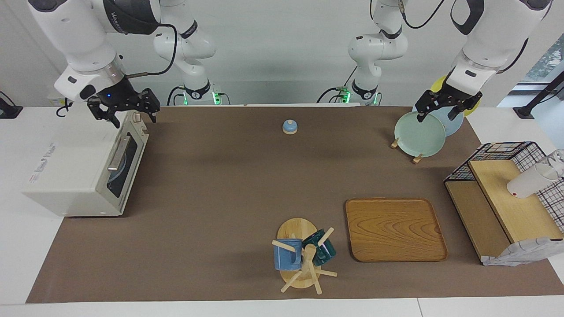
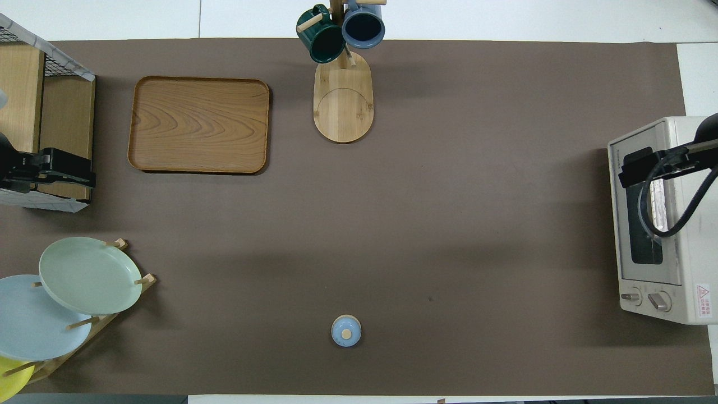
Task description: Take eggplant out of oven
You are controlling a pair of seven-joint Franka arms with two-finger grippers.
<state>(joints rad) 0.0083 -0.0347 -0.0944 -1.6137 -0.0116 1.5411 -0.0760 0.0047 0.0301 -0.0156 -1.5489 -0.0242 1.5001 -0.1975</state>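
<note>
The off-white oven (image 1: 75,171) stands at the right arm's end of the table, its dark glass door (image 2: 645,224) closed under the metal bar handle. The eggplant is hidden; I only make out something pale bluish through the glass. My right gripper (image 1: 132,119) hangs open and empty above the oven, away from the knobs (image 2: 650,299). At the left arm's end, my left gripper (image 1: 435,116) hangs open and empty near the plate rack, holding nothing.
A rack of plates (image 1: 419,134) stands near the left gripper. A wooden tray (image 1: 395,229), a mug tree (image 1: 304,259) with a blue and a green mug, a small blue lid (image 1: 289,127), and a wire shelf (image 1: 502,198) with a white cup (image 1: 531,180) share the brown mat.
</note>
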